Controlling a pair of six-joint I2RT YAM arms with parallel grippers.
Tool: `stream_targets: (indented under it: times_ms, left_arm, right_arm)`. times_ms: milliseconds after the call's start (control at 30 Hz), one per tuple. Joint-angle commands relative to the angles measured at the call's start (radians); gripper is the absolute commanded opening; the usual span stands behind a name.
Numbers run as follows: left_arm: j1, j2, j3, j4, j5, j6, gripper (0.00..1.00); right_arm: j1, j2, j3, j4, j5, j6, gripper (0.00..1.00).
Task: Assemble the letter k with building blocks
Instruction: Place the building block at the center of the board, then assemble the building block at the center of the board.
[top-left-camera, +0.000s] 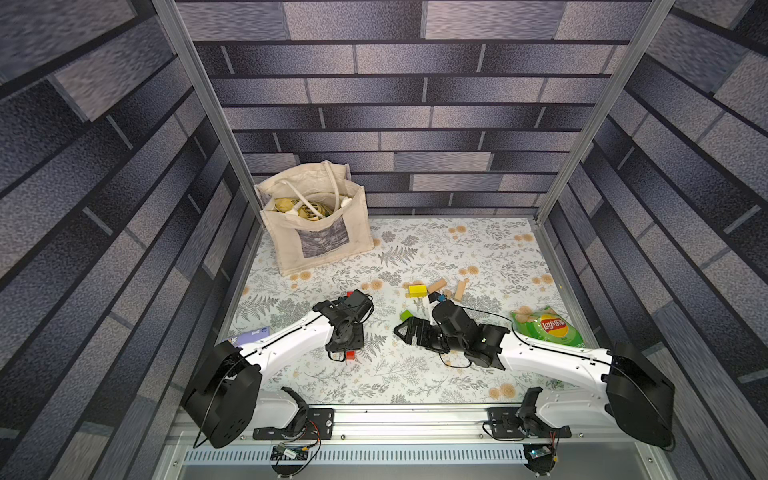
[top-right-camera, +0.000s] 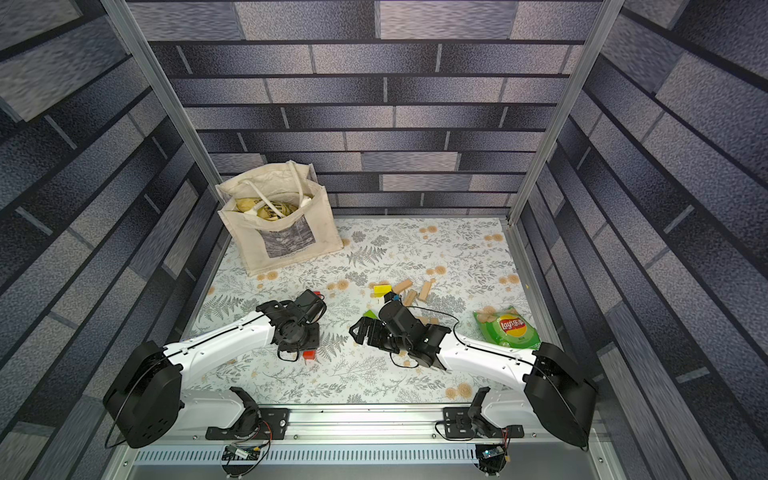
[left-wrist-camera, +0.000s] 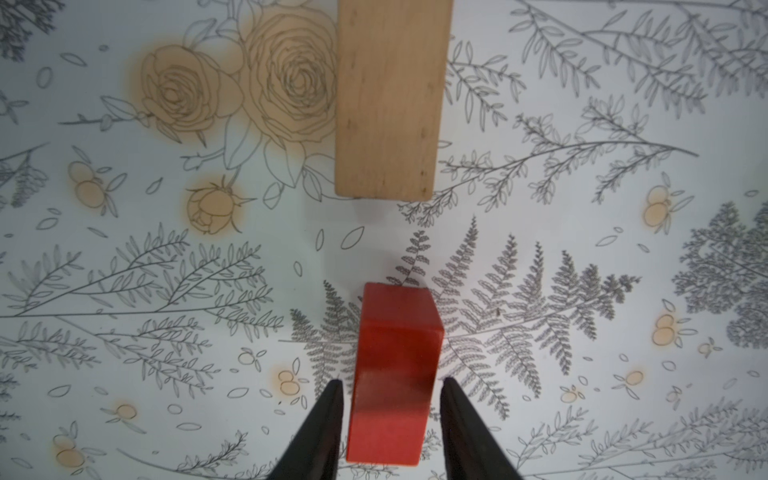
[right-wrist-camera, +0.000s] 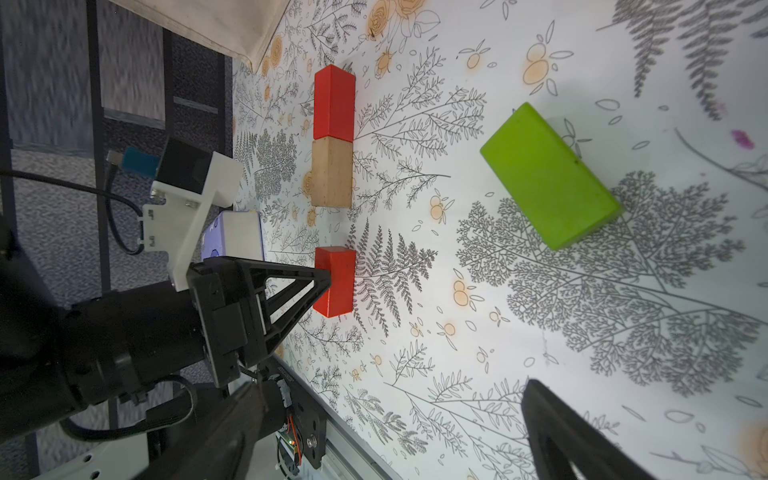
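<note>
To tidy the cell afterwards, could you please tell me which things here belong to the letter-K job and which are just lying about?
Job: lone red block; second red block, butted against a tan block; green block; yellow block; loose tan blocks.
Lying about: canvas tote bag; Lay's chip bag; purple pack.

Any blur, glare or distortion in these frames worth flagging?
In both top views, wide-angle bending of the walls, glare on the front rail; left wrist, red block soft at its near end; right wrist, walls blurred, green block sharp with a soft shadow.
</note>
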Motion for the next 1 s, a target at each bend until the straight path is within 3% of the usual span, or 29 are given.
stream_targets:
  times_ms: [0, 133, 500, 800, 967]
  left_arm:
    - [0.004, 0.001, 0.023, -0.040, -0.003, 0.016, 0.46]
    - [-0.012, -0.010, 0.017, -0.034, 0.002, 0.013, 0.46]
    - [-0.026, 0.028, 0.012, -0.031, -0.029, 0.000, 0.34]
    - [-0.028, 0.049, 0.020, -0.037, -0.029, 0.000, 0.40]
    - [-0.028, 0.034, 0.019, -0.036, -0.029, -0.006, 0.50]
  right_arm:
    - [0.009, 0.014, 0.025, -0.024, 0.012, -0.003, 1.00]
    - [0.010, 0.012, 0.024, -0.023, 0.011, -0.004, 1.00]
    - [0.010, 0.022, 0.023, -0.019, 0.006, -0.005, 1.00]
    - [0.009, 0.029, 0.020, -0.010, 0.003, -0.004, 1.00]
    - [0.009, 0.024, 0.023, -0.016, 0.002, -0.008, 1.00]
